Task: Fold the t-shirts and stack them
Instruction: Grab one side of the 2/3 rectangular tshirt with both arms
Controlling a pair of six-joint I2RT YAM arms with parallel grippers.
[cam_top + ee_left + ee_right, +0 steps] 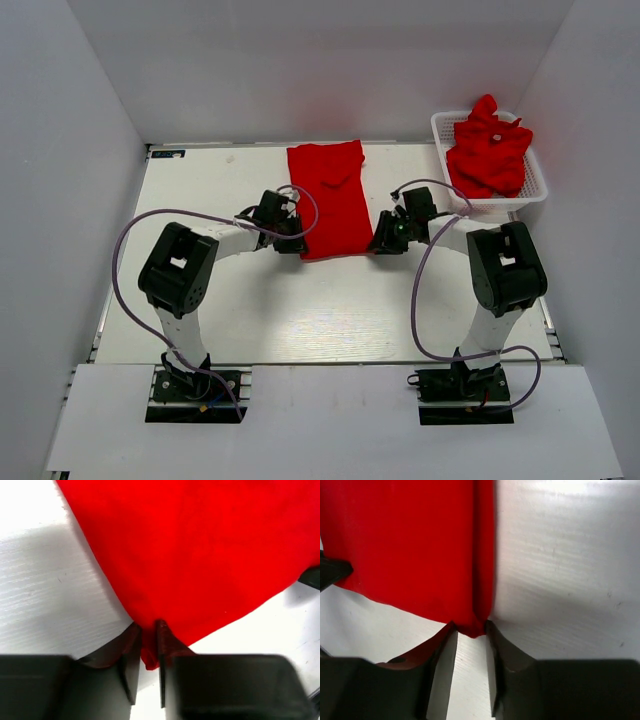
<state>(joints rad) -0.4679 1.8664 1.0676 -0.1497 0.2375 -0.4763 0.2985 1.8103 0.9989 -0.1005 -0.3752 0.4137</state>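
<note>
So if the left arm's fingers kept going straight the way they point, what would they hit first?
The red t-shirt: the left fingers pinch its corner, and the cloth lies spread straight ahead. Past it, probably the right arm's fingers, though depth is hard to judge.

White counter (300,310), matte, filling the middle of the top view; faint streaks and a few small dark specks up close in both wrist views. At its far right corner, a white plastic mesh basket (497,204): rectangular, rim flared outward, set slightly askew to the counter's edge, close to the right wall (600,220). Plain white left wall (60,220) and back wall (320,70) too. Small dark label (168,154) at the far left corner. Along the near edge, a separate white board (330,425).
</note>
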